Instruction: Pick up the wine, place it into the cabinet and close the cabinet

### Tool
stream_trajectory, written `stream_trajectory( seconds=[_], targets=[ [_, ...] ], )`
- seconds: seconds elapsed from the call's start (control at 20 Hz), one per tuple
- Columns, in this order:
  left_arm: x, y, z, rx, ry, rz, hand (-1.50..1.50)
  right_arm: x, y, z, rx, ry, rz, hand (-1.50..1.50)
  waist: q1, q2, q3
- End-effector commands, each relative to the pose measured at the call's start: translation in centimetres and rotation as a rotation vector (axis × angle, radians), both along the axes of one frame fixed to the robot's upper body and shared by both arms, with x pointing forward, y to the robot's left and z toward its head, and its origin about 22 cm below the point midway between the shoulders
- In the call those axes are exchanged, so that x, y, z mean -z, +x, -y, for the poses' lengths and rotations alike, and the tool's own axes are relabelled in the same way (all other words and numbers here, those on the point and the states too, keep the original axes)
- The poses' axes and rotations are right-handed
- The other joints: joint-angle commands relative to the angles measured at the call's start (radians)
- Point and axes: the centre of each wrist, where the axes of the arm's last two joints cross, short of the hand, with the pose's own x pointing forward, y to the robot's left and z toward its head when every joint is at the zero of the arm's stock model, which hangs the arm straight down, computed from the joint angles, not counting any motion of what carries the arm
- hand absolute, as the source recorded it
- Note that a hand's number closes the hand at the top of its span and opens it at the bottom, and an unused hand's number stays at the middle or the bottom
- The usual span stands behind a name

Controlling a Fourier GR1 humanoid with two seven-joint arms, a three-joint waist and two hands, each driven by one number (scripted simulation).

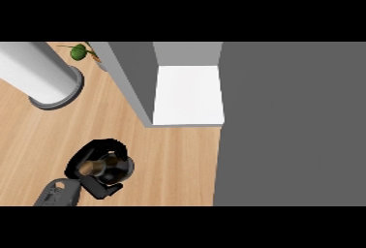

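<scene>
L hand (91, 162): curled round wine (107, 168), near-left on counter (172, 164)
Cabinet (187, 94): open, far-centre, white shelf bare
R hand: out of view

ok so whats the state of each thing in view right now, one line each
cabinet: open, white shelf bare, nothing inside
cabinet door: swung open, standing at the view's right
wine: on the wooden counter, not yet in the cabinet
left hand: fingers curled round the wine
white cylinder: upright on the counter at the far left
plant: at the back edge, partly hidden
right hand: out of view
</scene>
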Motion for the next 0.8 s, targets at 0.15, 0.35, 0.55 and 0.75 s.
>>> stream_trajectory(
  seconds=[0.15, 0.35, 0.55, 0.75],
  targets=[
    [2.0, -4.1, -2.9, -0.574, -0.077, 0.075, 1.5, -0.6, -1.3, 0.3, -0.013, 0.045, 0.032, -1.5, 0.032, -0.005, -0.001],
    [0.0, -3.6, -1.2, -0.653, -0.069, 0.214, 1.5, -0.9, -1.8, 0.7, -0.017, 0.048, 0.022, -1.5, 0.021, -0.004, 0.0],
    [-1.2, -4.9, -0.6, -0.682, -0.082, 0.292, 1.5, -0.7, -2.8, 0.8, -0.039, 0.053, 0.042, -1.5, 0.014, -0.001, -0.001],
    [-5.0, -5.0, 1.5, -0.614, -0.19, 0.29, 1.5, -1.1, -2.1, 0.3, -0.036, 0.054, 0.017, -1.5, 0.02, -0.001, -0.001]
  ],
)
